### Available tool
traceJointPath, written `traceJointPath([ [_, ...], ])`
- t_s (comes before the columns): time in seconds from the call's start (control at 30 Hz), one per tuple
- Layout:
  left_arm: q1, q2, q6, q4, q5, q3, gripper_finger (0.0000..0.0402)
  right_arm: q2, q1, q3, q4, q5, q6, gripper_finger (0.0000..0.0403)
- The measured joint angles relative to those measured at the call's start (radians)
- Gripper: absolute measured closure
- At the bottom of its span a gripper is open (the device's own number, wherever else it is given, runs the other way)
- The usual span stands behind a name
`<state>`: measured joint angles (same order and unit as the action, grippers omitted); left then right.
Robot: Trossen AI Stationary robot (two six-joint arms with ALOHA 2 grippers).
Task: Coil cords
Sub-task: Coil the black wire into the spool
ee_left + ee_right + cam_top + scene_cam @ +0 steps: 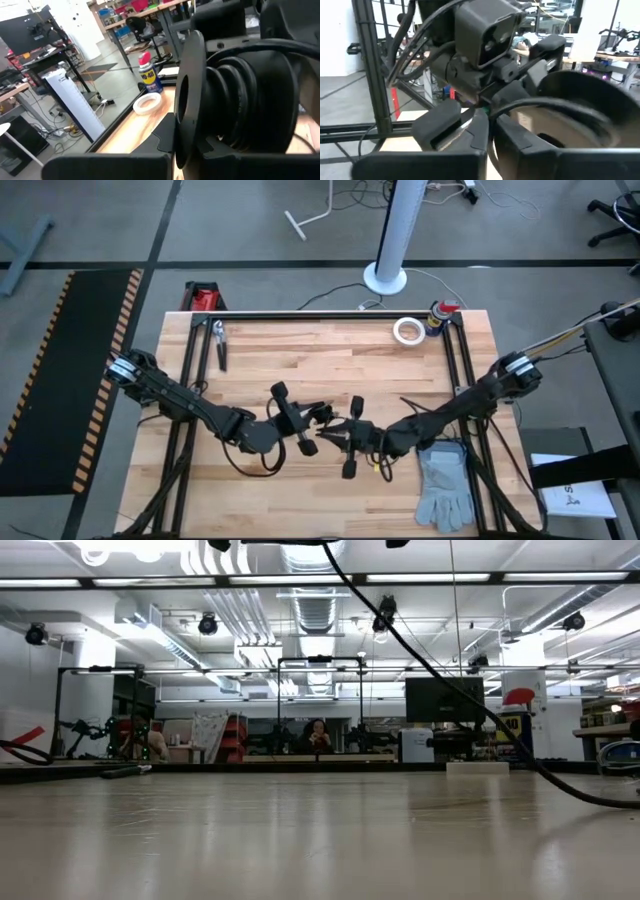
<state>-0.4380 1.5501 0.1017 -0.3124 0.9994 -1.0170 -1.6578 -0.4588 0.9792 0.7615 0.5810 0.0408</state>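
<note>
mid-table, left pincer (300, 423) and right pincer (340, 436) meet; cannot tell either's state.

The one clear piece of lettering is "WD-40" on the blue and yellow spray can (148, 75) with a red cap, standing left of centre in the left wrist view, just behind the white tape roll (147, 103). In the high view, a white sheet (578, 498) at the lower right edge carries dark print, possibly starting with an "S", but it is too small to read. The spray can's yellow label (514, 724) at the right of the low view cannot be read either.
</note>
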Motion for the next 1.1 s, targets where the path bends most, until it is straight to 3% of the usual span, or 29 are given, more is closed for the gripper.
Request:
traceJointPath([
  [0.3,-0.001,0.0,0.038,-0.192,-0.014,0.018,0.0402,-0.031,0.0,0.003,0.085,-0.049,0.038,0.0275],
  [0.47,-0.005,0.0,0.095,-0.261,-0.023,0.023,0.0402,-0.046,-0.015,0.002,0.141,-0.039,0.109,0.026],
  [0.6,-0.005,0.0,0.164,-0.29,-0.022,0.023,0.0402,-0.044,-0.032,0.011,0.109,0.025,0.059,0.0261],
  [0.7,-0.005,0.0,0.21,-0.289,-0.038,0.023,0.0402,-0.014,-0.061,0.054,-0.072,0.116,0.055,0.0264],
  [0.83,-0.005,0.001,0.235,-0.274,-0.064,0.023,0.0402,0.019,-0.08,0.181,-0.44,0.221,-0.015,0.0269],
  [0.93,-0.005,0.002,0.229,-0.229,-0.069,0.023,0.0402,0.021,-0.077,0.26,-0.637,0.231,-0.077,0.027],
  [1.1,-0.015,0.002,0.208,-0.144,-0.074,0.025,0.0402,0.023,-0.079,0.336,-0.79,0.231,-0.104,0.0271],
])
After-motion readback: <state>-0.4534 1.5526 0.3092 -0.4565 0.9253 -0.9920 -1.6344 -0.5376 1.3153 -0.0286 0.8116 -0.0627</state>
